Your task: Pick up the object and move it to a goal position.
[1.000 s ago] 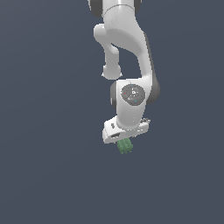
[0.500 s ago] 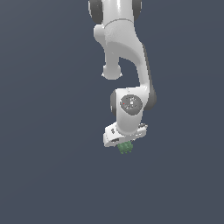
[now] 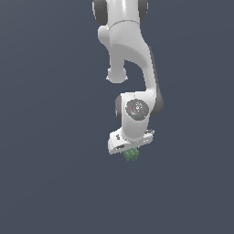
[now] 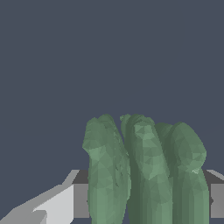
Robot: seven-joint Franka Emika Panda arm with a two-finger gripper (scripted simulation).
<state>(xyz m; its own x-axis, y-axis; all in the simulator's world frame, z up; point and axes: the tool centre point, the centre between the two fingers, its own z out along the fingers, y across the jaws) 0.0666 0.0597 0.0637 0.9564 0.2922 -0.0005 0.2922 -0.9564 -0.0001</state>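
Observation:
The object (image 3: 130, 155) is a small dull-green, ridged, lumpy chunk. It lies just under the white hand of my arm in the exterior view, still resting on the dark grey ground. My gripper (image 3: 130, 153) is shut on it; the fingers are mostly hidden behind the hand and the object. In the wrist view the object (image 4: 142, 170) fills the lower middle as several upright green ridges, with a grey fingertip (image 4: 81, 199) beside it.
A plain dark grey surface surrounds the arm in both views. No other objects or edges show.
The hand has come down over the object, which has not moved. The grip on the object is new.

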